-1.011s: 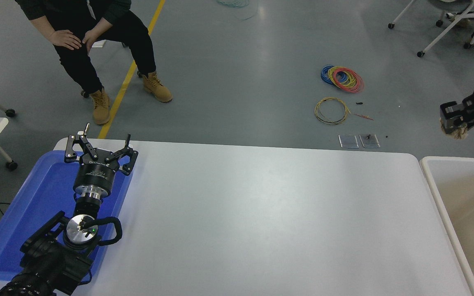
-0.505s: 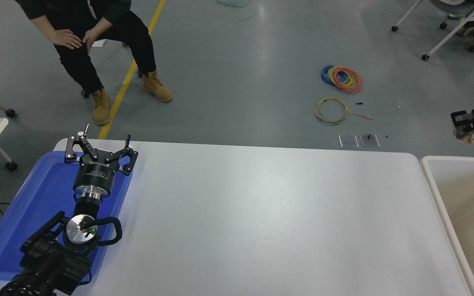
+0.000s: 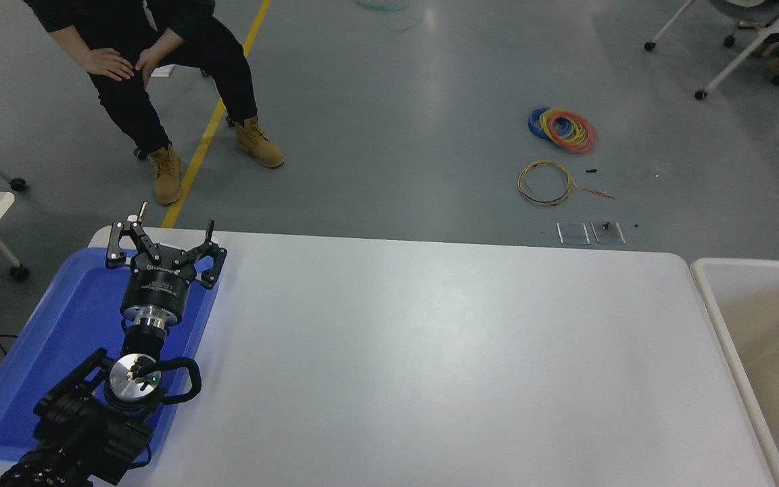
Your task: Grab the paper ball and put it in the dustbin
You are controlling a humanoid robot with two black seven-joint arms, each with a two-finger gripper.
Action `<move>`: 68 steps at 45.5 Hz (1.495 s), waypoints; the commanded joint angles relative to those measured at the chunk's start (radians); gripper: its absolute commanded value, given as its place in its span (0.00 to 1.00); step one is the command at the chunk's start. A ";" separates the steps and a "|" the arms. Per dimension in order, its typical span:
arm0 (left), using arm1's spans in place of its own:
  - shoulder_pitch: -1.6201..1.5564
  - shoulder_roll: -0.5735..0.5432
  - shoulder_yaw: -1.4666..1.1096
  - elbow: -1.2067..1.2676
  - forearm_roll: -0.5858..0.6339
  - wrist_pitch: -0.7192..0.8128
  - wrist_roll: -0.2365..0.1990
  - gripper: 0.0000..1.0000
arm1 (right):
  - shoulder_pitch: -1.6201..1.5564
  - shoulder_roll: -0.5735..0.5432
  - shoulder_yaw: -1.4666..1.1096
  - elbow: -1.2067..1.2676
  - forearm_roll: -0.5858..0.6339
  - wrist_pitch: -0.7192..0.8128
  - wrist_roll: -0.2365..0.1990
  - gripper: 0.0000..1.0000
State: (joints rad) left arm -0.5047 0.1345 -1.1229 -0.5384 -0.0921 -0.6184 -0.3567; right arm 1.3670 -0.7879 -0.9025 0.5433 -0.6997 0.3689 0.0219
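Head view: the only camera; it looks down over the white counter (image 3: 430, 352) from the robot's side
Paper ball: nowhere in sight; not on the counter, not in the visible part of the dustbin, so where it is cannot be told
Handling, judged from the task wording: a crumpled paper wad should be very light, soft and springy; it would squash under a hard squeeze and could slip from a loose one; best taken across its middle with a gentle, even close
Dustbin: the dustbin (image 3: 700, 284) sits just off the counter's right end, cut by the picture's edge; white rounded rim, cream-beige inside; the part in view holds nothing
Right arm: out of the picture; its fingers and whatever they hold cannot be told
Left gripper: the left gripper (image 3: 163, 237) is parked at the lower left over the blue tray (image 3: 72, 325); its fingers are spread wide and hold nothing
Blue tray: lies on the counter's left end; shallow, nothing seen in it
Floor beyond: coils of coloured wire (image 3: 562, 128); a seated person (image 3: 153, 61) at the top left, hands on knees, well apart from the counter
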 commanded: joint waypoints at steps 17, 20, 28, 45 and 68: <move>0.000 0.000 0.000 0.000 0.000 0.000 -0.001 1.00 | -0.554 0.076 0.384 -0.269 0.216 -0.317 -0.002 0.00; 0.000 -0.001 0.000 0.000 0.000 0.000 -0.001 1.00 | -0.583 0.091 0.396 -0.270 0.236 -0.337 -0.002 0.00; 0.000 0.001 0.000 0.000 0.000 -0.001 -0.001 1.00 | -0.651 0.148 0.447 -0.278 0.272 -0.372 -0.002 0.00; 0.000 -0.001 0.000 0.000 0.000 0.000 -0.001 1.00 | -0.721 0.213 0.516 -0.313 0.272 -0.380 -0.002 0.00; 0.000 -0.001 0.000 0.000 0.000 0.000 -0.001 1.00 | -0.710 0.219 0.517 -0.325 0.278 -0.404 -0.003 1.00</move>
State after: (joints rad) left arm -0.5047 0.1343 -1.1229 -0.5384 -0.0921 -0.6188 -0.3570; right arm 0.6554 -0.5731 -0.3886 0.2184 -0.4260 -0.0262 0.0185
